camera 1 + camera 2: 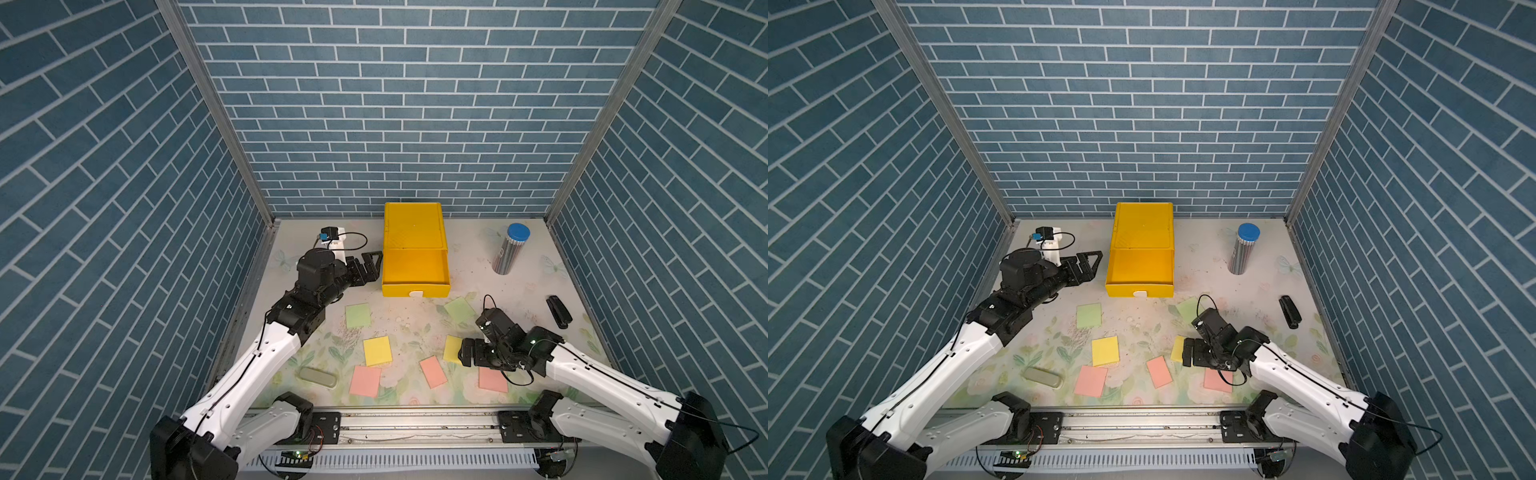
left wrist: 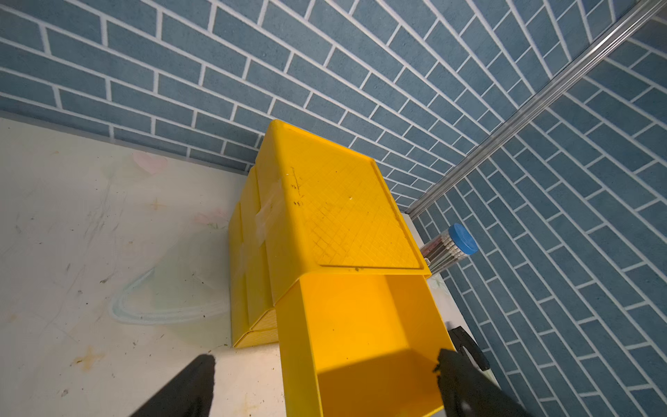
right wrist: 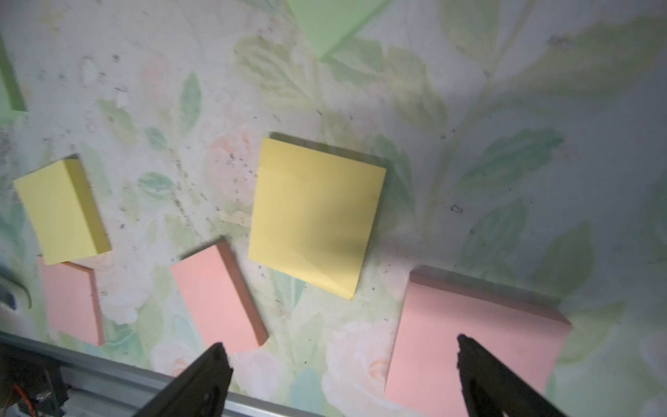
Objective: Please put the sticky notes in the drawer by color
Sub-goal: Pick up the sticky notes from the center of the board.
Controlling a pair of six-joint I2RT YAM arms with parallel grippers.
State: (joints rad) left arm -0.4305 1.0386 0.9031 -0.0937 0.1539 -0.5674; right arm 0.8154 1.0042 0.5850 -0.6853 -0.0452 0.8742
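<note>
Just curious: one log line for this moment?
left gripper: open beside drawer | right gripper: open over sticky notes | drawer: open, empty

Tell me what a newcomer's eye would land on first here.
The bright yellow cabinet at the back of the table, its top drawer pulled out and bare inside. Next, seven sticky notes in green, yellow and pink, scattered flat in front of it. The left gripper is open beside the drawer, and the right gripper is open above the notes near the front edge.
</note>
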